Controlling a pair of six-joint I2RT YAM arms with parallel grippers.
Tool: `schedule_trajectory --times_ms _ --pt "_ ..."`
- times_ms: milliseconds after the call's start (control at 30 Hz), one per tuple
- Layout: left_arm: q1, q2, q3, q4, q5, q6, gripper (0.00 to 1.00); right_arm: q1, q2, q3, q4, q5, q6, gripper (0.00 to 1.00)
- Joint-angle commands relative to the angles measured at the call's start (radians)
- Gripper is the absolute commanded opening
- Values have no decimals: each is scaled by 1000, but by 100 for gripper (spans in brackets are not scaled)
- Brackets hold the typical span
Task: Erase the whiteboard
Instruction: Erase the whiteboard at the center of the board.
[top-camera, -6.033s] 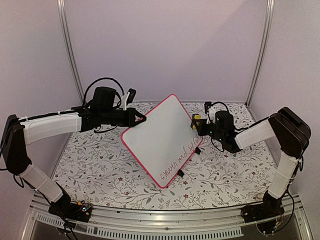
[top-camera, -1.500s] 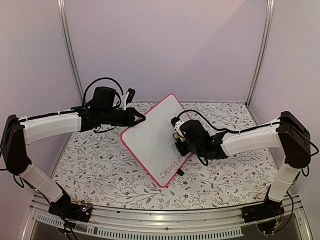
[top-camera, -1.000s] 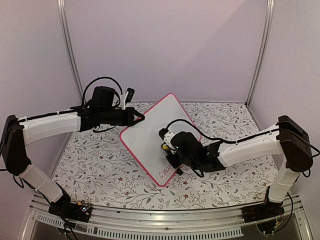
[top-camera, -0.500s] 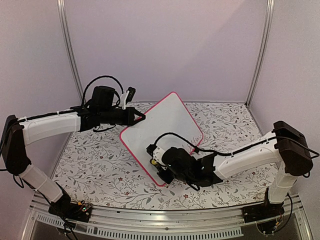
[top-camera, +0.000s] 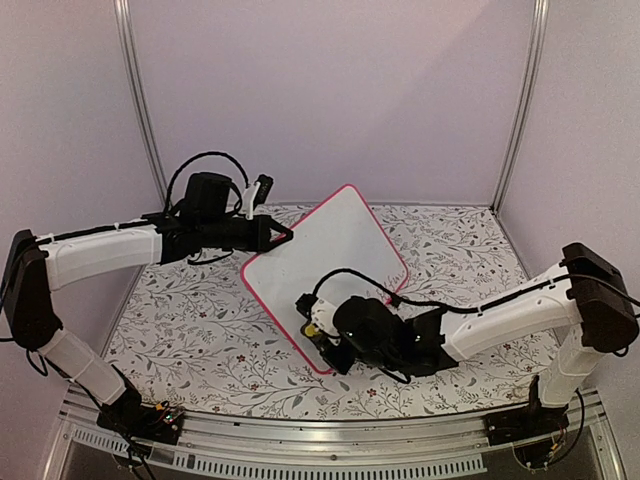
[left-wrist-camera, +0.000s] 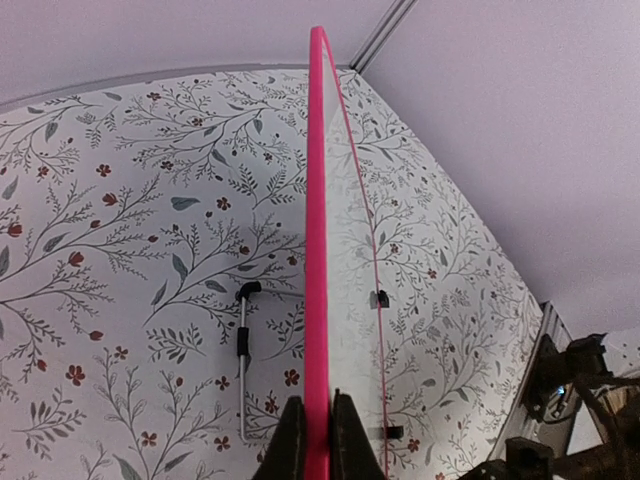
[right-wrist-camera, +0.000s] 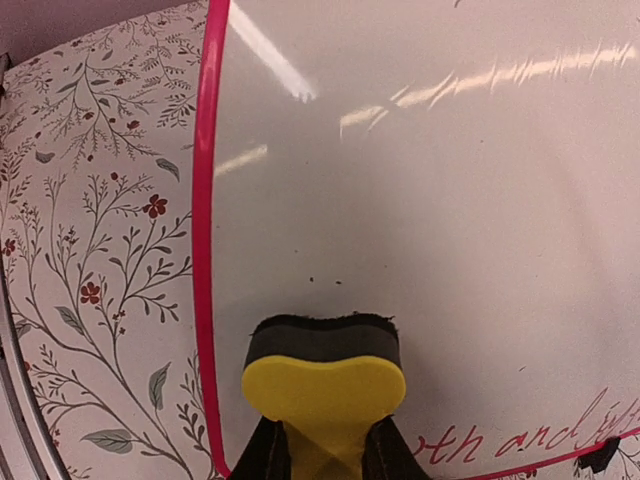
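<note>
The whiteboard (top-camera: 320, 260), white with a pink-red frame, stands tilted on one corner. My left gripper (top-camera: 283, 236) is shut on its upper left edge; the left wrist view shows the frame (left-wrist-camera: 318, 250) edge-on between the jaws of my left gripper (left-wrist-camera: 317, 440). My right gripper (top-camera: 322, 338) is shut on a yellow block eraser (right-wrist-camera: 323, 375) whose dark felt face presses on the board near its lower corner. The right wrist view shows the board (right-wrist-camera: 420, 200) with red writing (right-wrist-camera: 520, 435) to the right of my right gripper (right-wrist-camera: 325, 455).
The table (top-camera: 190, 330) has a floral cover. A thin metal stand rod (left-wrist-camera: 243, 350) lies behind the board. Two black clip feet (left-wrist-camera: 379, 298) sit on the board's far edge. Pale walls with metal posts (top-camera: 140, 100) close in the back.
My right gripper has swept the eraser from the board's right edge down along its lower right side to the lower corner, then edged slightly right. The writing there no longer shows in the top view. The left arm held still.
</note>
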Motion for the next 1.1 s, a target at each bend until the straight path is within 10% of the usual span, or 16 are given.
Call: schedule_trajectory --times_ms 0,533,1067 --pt "-33 21 -32 -77 -15 74 0 1 -170 -43 75 4 6 17" --pt "-34 113 169 -226 -104 99 0 1 30 53 278 143 -21 17" --pt "-23 90 49 -99 -13 106 0 16 94 -104 296 87 131 16"
